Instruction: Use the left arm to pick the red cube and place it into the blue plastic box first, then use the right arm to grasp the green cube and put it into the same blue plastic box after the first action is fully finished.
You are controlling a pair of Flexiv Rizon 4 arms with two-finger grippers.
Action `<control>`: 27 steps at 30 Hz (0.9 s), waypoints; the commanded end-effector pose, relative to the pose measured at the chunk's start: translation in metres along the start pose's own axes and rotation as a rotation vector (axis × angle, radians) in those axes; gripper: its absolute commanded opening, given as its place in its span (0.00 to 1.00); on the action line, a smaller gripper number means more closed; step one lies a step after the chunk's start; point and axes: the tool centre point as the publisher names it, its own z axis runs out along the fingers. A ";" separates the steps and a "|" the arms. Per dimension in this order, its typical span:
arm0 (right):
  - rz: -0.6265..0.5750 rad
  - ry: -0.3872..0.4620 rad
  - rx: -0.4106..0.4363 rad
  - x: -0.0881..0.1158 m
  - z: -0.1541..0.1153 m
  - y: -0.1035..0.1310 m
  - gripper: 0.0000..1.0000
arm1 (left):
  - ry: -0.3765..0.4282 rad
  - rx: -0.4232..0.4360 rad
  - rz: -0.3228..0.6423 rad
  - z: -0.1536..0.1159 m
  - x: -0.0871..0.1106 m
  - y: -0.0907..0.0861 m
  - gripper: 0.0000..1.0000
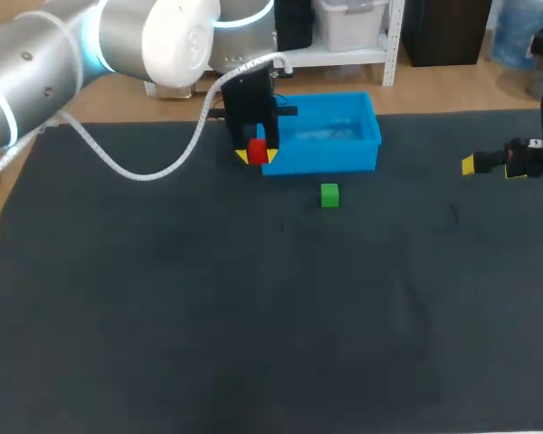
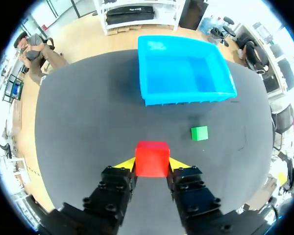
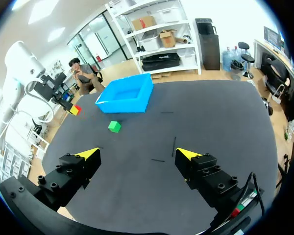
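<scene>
The red cube [image 2: 152, 158] is pinched between the two yellow tips of the left claw [image 2: 152, 166], one tip on each opposite face, so it sits square in the grip and should not twist on the carry; it hangs short of the blue plastic box [image 2: 186, 96], by that box's front left corner in the head view and not over the opening; in the left wrist view the box lies ahead of the fingers with bare desk [image 1: 163, 316] between. I judge the cube to be lifted off the desk, though no view shows the gap plainly.

The box is an open tub with upright walls; its floor shows bare blue, nothing in it; so the first placing is not yet done. To my mind the cube must go over the near wall before release, since clipping the rim could knock it loose.

The green cube [image 1: 329, 194] rests on the desk just in front of the box's front wall, apart from it and untouched; its turn comes second.

The right claw [image 3: 138, 154] is well off at the right side of the desk, fingers spread wide with nothing between them, facing the box and green cube; there it is clear of the left arm's path.
</scene>
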 end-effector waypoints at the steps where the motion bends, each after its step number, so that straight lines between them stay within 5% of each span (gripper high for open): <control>1: 0.000 0.001 0.000 0.000 0.000 0.000 1.00 | -0.056 0.016 0.009 -0.010 0.005 0.005 0.00; 27: 0.000 0.001 0.000 0.000 0.000 0.000 1.00 | -0.150 0.028 0.103 -0.063 -0.034 -0.002 0.00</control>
